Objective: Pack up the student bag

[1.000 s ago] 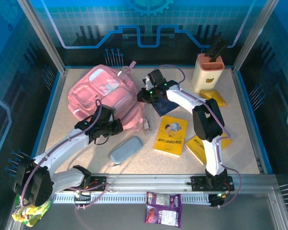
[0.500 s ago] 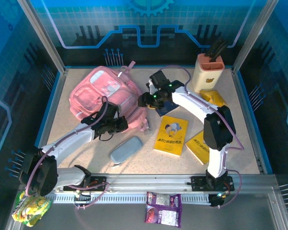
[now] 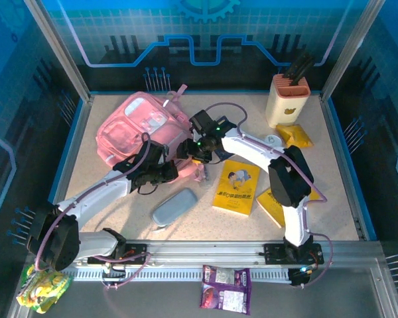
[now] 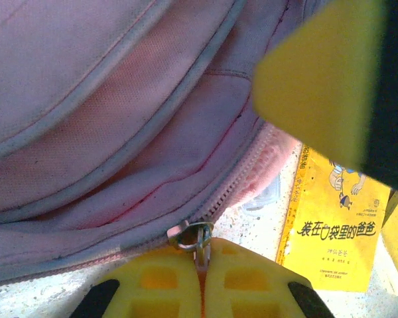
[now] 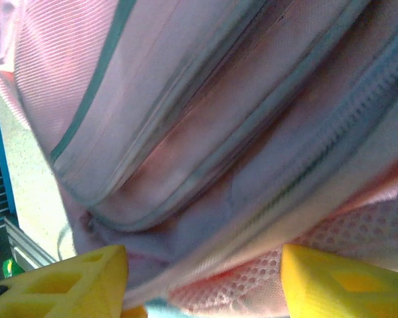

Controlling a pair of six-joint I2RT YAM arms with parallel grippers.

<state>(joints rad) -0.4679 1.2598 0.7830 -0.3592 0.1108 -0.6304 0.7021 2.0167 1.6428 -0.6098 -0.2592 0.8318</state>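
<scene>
The student bag (image 3: 140, 129) is recorded lying on the far left part of the table (image 3: 199, 224), pockets upward. The left arm is stretched forward from its base to the bag's near right edge, and the left gripper (image 4: 200, 255) is clamped on the metal zip pull (image 4: 191, 235). The right arm is folded back leftward above the yellow book (image 3: 237, 187). The right gripper (image 5: 202, 265) is held against the bag's side with its jaws spread wide, pink fabric lying between them.

Counted around my left gripper (image 4: 200, 253) and right gripper (image 5: 204, 270): one student bag (image 3: 136, 129), one zip pull (image 4: 191, 235), two yellow books (image 3: 236, 187) (image 3: 272, 204), one yellow pouch (image 3: 294, 136), one grey pencil case (image 3: 174, 207), one cream pen holder (image 3: 287, 103), two snack packets (image 3: 225, 289) (image 3: 43, 293).
</scene>
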